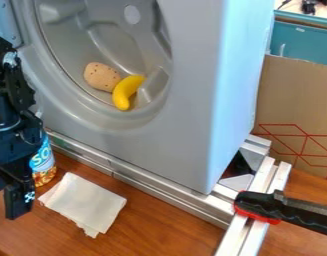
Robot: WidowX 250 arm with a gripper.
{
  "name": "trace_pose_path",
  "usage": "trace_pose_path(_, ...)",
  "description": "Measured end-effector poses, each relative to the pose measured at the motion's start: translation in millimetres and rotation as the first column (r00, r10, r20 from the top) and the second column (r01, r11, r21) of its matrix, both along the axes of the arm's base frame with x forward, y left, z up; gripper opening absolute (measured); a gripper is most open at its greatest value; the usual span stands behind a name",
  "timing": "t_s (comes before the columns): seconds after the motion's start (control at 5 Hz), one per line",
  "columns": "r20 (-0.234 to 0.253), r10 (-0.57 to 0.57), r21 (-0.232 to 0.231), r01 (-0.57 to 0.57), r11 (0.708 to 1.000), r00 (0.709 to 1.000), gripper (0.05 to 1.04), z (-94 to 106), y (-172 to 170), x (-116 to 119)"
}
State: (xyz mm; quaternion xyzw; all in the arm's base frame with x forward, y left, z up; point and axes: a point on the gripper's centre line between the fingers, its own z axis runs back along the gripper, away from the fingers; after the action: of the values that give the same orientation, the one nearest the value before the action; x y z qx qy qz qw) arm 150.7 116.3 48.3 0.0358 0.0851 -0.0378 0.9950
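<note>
Cloth [85, 204] lay on the table [172, 230] beside my gripper [17, 200], near a labelled container [43, 160]; how far my jaws stood open, or what they held, I couldn't tell. Banana [127, 92] and potato [101, 76] nestled in the drum [112, 42], probably because its curve cradled them.

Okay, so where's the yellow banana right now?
The yellow banana is in the camera view, left of centre near the top, inside the grey drum, just right of the speckled brown potato.
</note>
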Motion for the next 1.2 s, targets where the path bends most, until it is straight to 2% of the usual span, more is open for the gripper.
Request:
trace_pose_path(0.2,-0.014,0.008,-0.01,-0.008,1.0,1.0,1.001,-3.8,-1.8,-1.0)
trace_pose_path(0.4,0.004,0.098,-0.023,-0.098,0.995,0.995,1.0,-23.5,-19.7,28.4)
trace_pose_path(0.8,0.051,0.163,-0.05,-0.16,0.986,0.985,1.001,-50.6,-45.0,75.7)
trace_pose_path(1.2,0.072,0.13,0.016,-0.131,0.991,0.989,1.0,-61.3,-31.3,88.8)
